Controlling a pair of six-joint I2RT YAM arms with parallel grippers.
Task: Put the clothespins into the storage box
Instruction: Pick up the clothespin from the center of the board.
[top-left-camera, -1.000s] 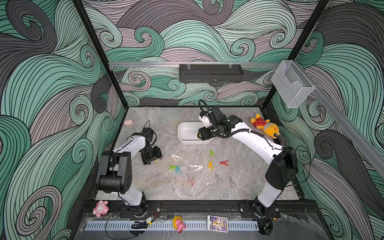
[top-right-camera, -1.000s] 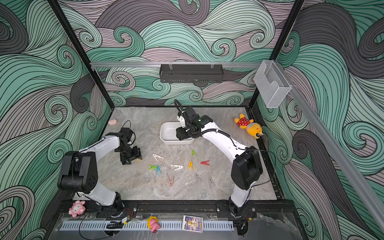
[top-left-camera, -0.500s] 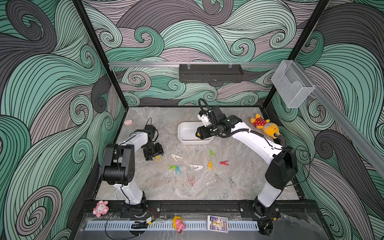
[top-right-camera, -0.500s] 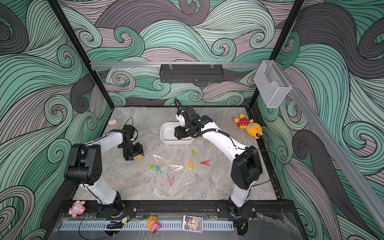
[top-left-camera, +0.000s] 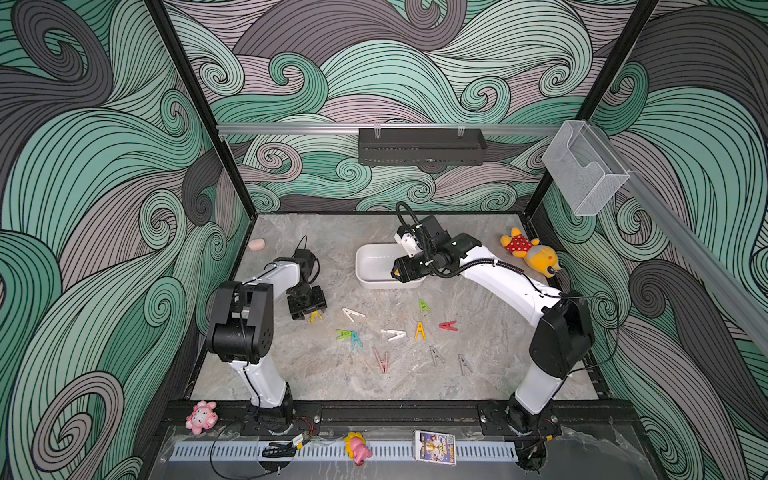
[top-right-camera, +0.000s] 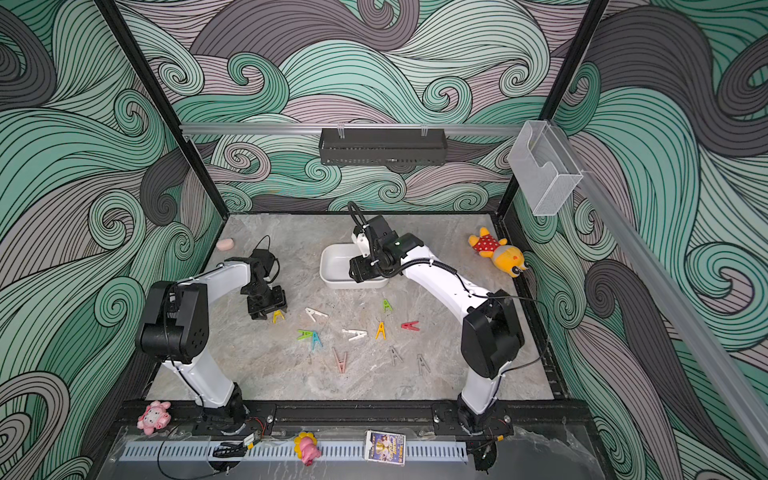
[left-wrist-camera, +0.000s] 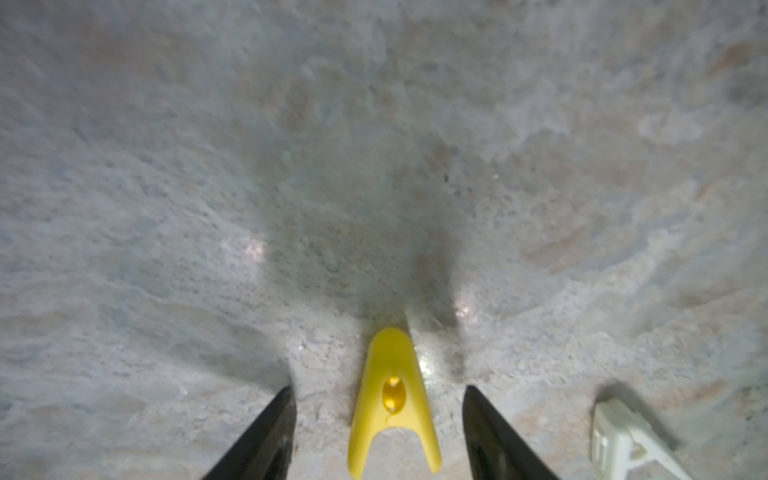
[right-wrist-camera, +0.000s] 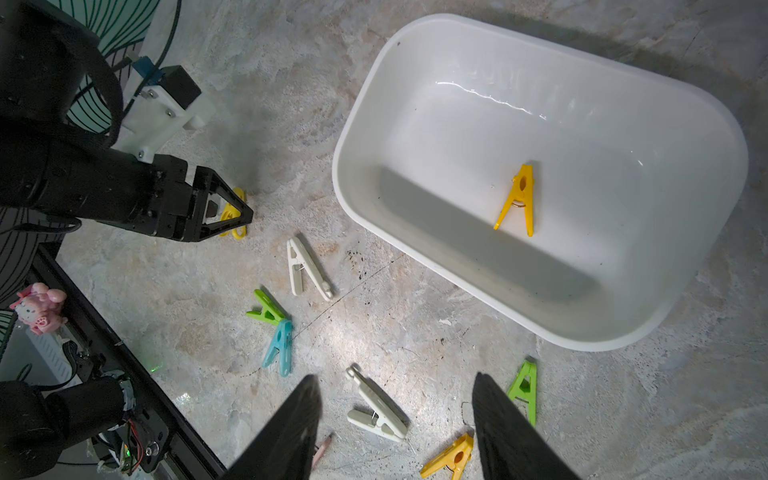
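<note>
Straddling: left gripper is low on the table, jaws apart either side of a yellow clothespin, not clamped on it.
Left to do: about eleven clothespins lie loose. The grey clothespin is faint, so the count is perhaps off.
Done: one yellow peg lies in the storage box.
Right gripper: jaws apart, empty, by the box's rim.
Hidden: in both top views the right arm covers that peg.

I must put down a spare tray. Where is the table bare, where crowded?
Bare: the far strip behind the storage box, between the pink lump and the plush bear; also the near strip between the pink clothespin and the black rail. Crowded: the middle, where loose clothespins lie scattered.
</note>
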